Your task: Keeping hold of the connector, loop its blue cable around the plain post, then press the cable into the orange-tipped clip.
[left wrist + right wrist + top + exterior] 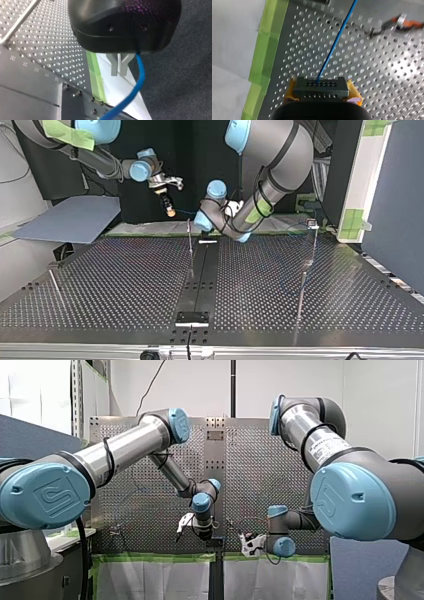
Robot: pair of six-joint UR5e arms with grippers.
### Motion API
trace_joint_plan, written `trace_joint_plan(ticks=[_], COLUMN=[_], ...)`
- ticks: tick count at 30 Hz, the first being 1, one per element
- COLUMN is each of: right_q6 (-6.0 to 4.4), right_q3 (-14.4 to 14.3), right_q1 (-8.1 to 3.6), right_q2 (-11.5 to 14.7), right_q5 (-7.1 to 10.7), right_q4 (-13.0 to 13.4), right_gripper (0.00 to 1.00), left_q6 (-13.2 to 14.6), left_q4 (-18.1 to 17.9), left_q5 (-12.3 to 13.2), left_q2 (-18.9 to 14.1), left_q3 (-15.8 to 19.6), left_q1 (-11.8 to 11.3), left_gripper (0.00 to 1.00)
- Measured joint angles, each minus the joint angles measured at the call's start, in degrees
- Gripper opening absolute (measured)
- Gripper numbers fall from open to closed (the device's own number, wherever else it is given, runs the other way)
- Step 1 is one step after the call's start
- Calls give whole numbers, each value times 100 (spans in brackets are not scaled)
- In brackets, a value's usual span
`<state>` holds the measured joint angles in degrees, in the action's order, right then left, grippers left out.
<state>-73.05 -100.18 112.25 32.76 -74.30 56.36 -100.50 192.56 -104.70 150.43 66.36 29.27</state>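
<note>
At left, pressed together: my left gripper [119, 65], blue cable [137, 82] running just beside. At right, pinching the black connector [321, 85] above the worktop [367, 65]: my right gripper [322, 90]. Looks light, limp, slippery; calls for gripping the rigid connector, never the cable.

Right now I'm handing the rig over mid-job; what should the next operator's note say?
Right gripper: shut on the connector over the perforated table.
Left gripper: shut, nothing seen between its fingers; the blue cable passes beside them.
Orange-tipped clip: empty, cable apart from it.
Done: connector held.
Left: loop the cable around the post, seen bare in the left wrist view, then press it into the clip.
</note>
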Motion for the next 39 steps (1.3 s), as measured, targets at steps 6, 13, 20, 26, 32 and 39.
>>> trace_joint_plan(ticks=[6,13,20,26,32,39], right_q6=[-61,-79,-82,-88,-102,-138], right_q3=[44,122,139,166,197,222], right_q1=[-87,-196,-257,-304,-344,-376], right_q2=[-1,-1,-1,-1,-1,-1], right_q5=[-102,-170,-174,-178,-184,-189], right_q4=[-100,-243,-279,-340,-364,-401], right_gripper=[0,0,0,0,0,0], left_q6=[-19,-76,-102,-155,-188,-211], left_q4=[-348,-762,-1112,-1363,-1698,-1984], left_q5=[-158,-311,-490,-557,-624,-653], left_q2=[-38,-239,-347,-468,-648,-661], left_q3=[280,404,435,612,891,988], left_q1=[73,163,274,346,413,559], left_gripper=[1,1,1,1,1,1])
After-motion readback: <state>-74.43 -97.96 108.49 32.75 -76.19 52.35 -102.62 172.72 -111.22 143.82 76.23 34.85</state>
